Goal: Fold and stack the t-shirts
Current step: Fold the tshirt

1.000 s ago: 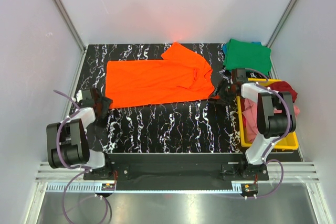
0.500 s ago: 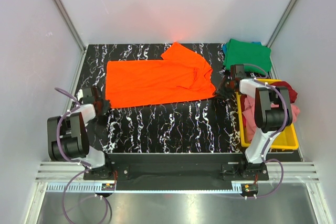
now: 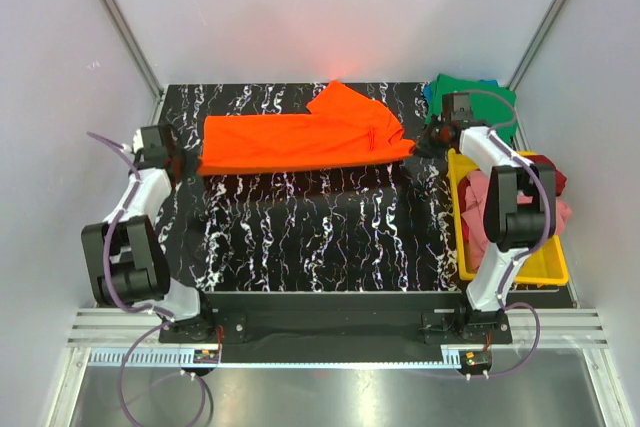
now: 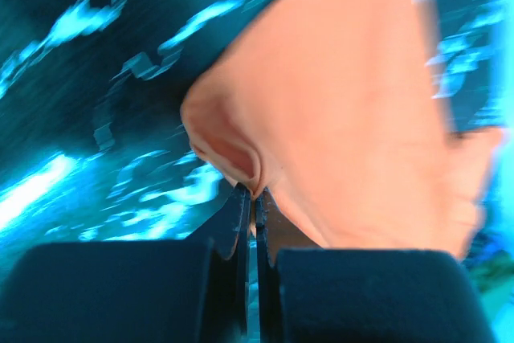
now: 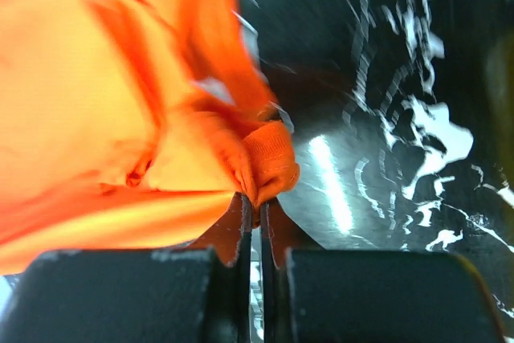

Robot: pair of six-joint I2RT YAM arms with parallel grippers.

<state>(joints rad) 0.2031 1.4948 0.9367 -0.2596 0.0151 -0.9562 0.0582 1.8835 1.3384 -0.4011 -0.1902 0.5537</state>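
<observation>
An orange t-shirt (image 3: 300, 137) lies spread across the back half of the black marbled table (image 3: 320, 237), its near edge lifted and pulled toward the back. My left gripper (image 3: 190, 162) is shut on the shirt's left near corner (image 4: 241, 158). My right gripper (image 3: 420, 145) is shut on the shirt's right near corner (image 5: 265, 166), a bunched hem. A folded green t-shirt (image 3: 470, 102) lies at the back right, with a bit of blue cloth (image 3: 487, 81) under it. Dark red (image 3: 545, 169) and pink (image 3: 480, 212) shirts lie in the yellow tray (image 3: 520, 272).
The yellow tray stands along the table's right edge, right under my right arm. Grey walls close the table in on the left, back and right. Both arm bases sit at the near edge.
Both grippers have shut on the orange shirt's near corners and moved toward the back. The shirt's near edge has come up and over, so the shirt looks narrower front to back.
</observation>
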